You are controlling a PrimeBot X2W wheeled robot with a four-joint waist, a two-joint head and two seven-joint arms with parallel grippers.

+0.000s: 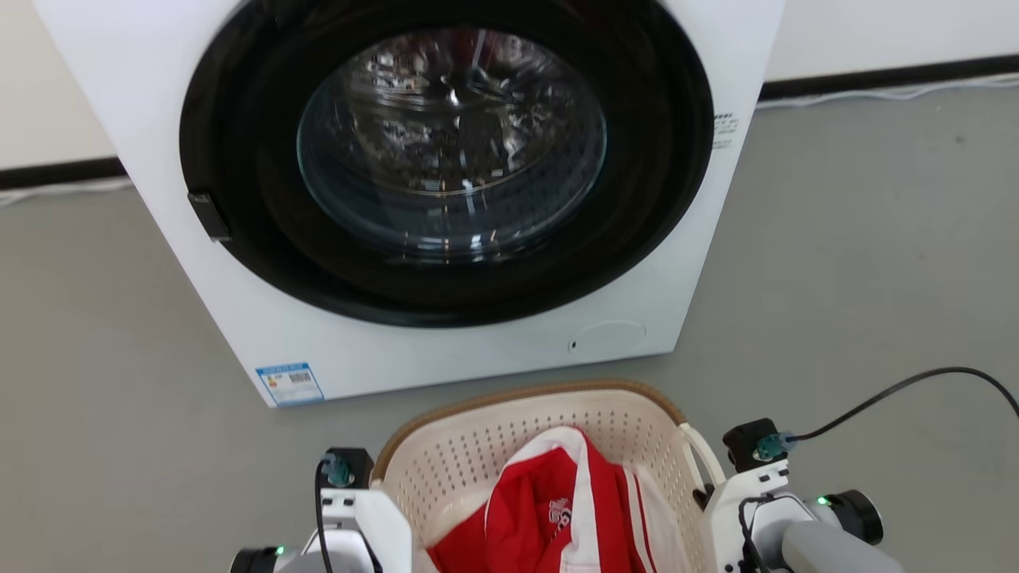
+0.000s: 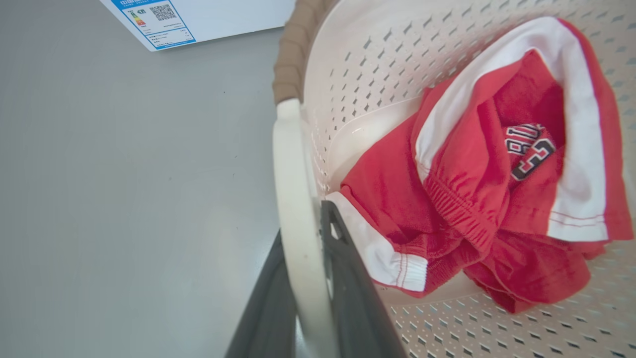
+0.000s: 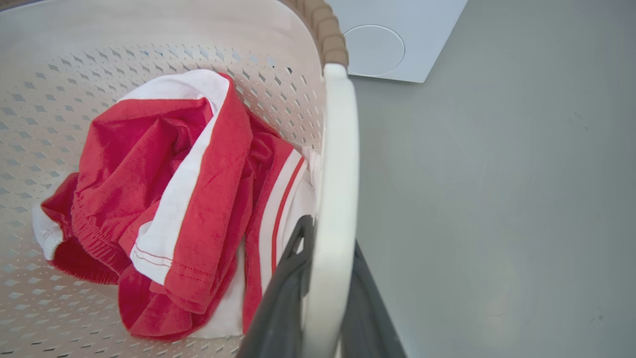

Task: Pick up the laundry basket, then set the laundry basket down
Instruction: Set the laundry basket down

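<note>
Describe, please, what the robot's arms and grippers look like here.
White wrist housings, left and right, carry black blocks, teal connectors, green lights; a black cable leaves the right. Left gripper and right gripper have long dark-grey fingers.

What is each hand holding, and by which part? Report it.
The laundry basket, by its two white loop handles: the left hand is shut on the left handle, the right hand on the right handle.
</note>
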